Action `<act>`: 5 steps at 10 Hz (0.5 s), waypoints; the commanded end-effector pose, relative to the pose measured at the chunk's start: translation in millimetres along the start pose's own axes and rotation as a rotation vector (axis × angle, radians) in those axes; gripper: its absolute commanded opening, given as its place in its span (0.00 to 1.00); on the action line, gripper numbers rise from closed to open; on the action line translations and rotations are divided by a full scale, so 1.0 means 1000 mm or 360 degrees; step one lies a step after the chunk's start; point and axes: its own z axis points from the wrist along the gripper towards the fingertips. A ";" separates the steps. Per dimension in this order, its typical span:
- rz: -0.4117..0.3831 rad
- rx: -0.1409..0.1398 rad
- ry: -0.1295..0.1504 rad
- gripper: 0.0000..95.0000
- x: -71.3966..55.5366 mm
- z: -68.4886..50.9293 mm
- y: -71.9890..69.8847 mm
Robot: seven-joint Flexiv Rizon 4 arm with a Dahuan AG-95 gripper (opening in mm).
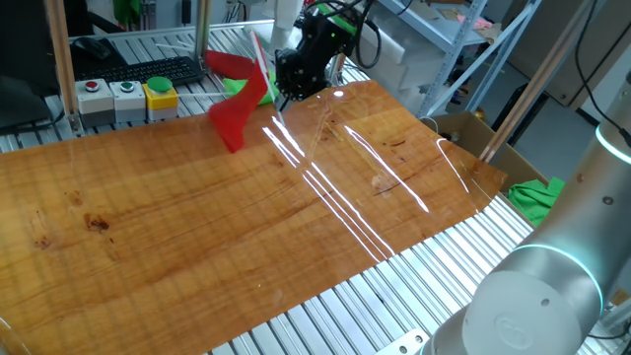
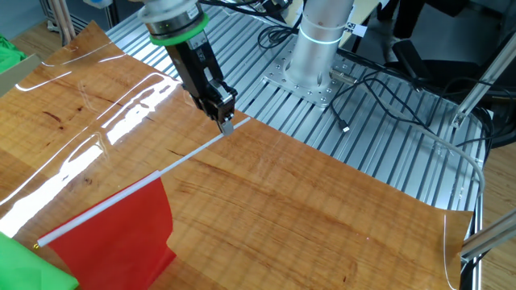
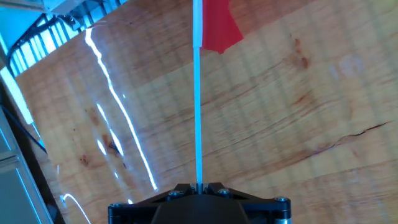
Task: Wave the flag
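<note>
The rounded grey body of the robot arm (image 1: 547, 296) is filling the lower right corner of one fixed view, closest to the lens. Beyond it the wooden counter (image 1: 197, 256) is stretching away, its glossy surface catching long white streaks of light.

At the far edge of the counter the pincer (image 1: 283, 99) is pinching the flag (image 1: 237, 94) by the bare end of its stick. In the other fixed view the pincer (image 2: 226, 123) is pointing downward, its fingers pressed together on the thin white stick, which is slanting away from it toward the lower left, clear of the wood. The flag (image 2: 121, 225) is showing its red cloth hanging from the outer part of the stick, draping down just above the counter (image 2: 322, 209).

In the hand view the flag (image 3: 198, 93) is running straight up the middle of the picture from the pincer (image 3: 199, 186), with the red cloth sitting at the top, to the right of the stick.

A box with coloured buttons (image 1: 128, 97) and a black keyboard (image 1: 148, 71) are sitting behind the counter. A green cloth (image 1: 537, 197) is lying off the counter's right side, near a cardboard box (image 1: 463, 128).
</note>
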 end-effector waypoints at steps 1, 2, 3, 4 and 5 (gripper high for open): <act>-0.0275 0.0491 -0.0081 0.00 0.001 0.000 0.000; -0.0302 0.0516 -0.0081 0.00 0.000 0.001 0.002; -0.0380 0.0577 -0.0085 0.00 0.000 0.005 0.007; -0.0423 0.0596 -0.0081 0.00 0.002 0.007 0.012; -0.0395 0.0582 -0.0074 0.00 0.009 0.013 0.021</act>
